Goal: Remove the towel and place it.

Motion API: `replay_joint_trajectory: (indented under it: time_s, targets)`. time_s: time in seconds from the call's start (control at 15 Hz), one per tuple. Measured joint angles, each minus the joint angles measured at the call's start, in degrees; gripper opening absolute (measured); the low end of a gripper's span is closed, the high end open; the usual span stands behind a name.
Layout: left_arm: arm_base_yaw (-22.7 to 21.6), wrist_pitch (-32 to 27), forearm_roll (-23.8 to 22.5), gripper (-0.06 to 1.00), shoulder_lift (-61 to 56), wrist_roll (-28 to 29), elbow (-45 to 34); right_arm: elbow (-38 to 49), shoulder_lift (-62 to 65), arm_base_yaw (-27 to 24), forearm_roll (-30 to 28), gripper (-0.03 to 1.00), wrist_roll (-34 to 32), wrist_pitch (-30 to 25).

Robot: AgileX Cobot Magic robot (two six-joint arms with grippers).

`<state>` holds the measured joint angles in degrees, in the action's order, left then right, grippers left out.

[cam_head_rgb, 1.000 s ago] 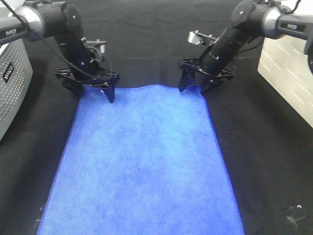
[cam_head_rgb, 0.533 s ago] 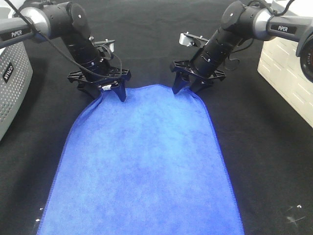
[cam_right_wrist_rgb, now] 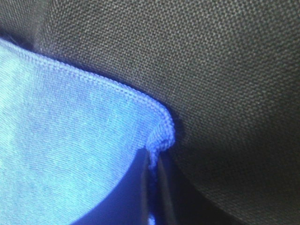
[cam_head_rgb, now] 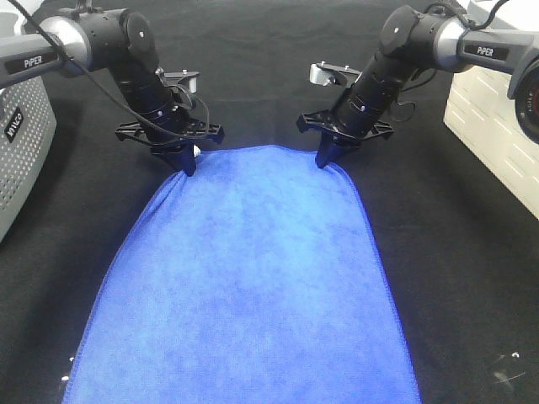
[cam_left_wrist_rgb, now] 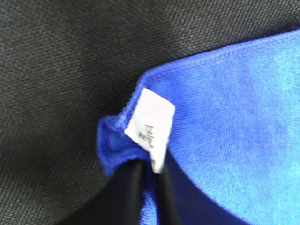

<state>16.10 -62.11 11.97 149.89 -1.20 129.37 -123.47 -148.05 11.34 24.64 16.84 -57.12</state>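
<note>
The blue towel (cam_head_rgb: 244, 278) lies spread flat on the black table cloth (cam_head_rgb: 253, 76), its near end running out of the high view. The left gripper (cam_head_rgb: 184, 162) is clamped on the far left corner, right beside the white tag (cam_left_wrist_rgb: 151, 126). The right gripper (cam_head_rgb: 325, 156) pinches the far right corner, and the stitched edge bunches between its fingers (cam_right_wrist_rgb: 166, 206)

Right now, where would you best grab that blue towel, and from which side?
Its two far corners, from above. The towel lies flat on the black cloth, so only the corners offer fabric to pinch; the left gripper and right gripper each clamp one.
</note>
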Motion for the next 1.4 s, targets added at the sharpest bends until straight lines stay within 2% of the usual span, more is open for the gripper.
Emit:
replay_joint_trajectory:
  time_s: [0.27,0.47,0.87,1.2,1.4]
  targets:
    - [0.11,0.11,-0.4,0.03,-0.06,-2.81,0.11,-0.11,0.11,0.17,-0.34,0.01,0.4,0.11]
    - [0.4,1.32,-1.95,0.03,0.86,-4.64,3.67,-3.61,0.11,0.23,-0.86,0.01,1.26,0.11]
    - [0.52,7.16,-4.01,0.03,1.2,-6.07,12.03,-13.69,0.11,0.29,-7.39,0.01,1.89,1.6]
    - [0.52,19.14,-4.7,0.03,1.2,-8.37,12.55,-14.32,0.11,0.29,-8.82,0.01,4.07,10.54]
    - [0.52,24.47,-6.88,0.03,1.2,-8.54,12.55,-14.32,0.11,0.29,-8.88,0.01,5.61,16.33]
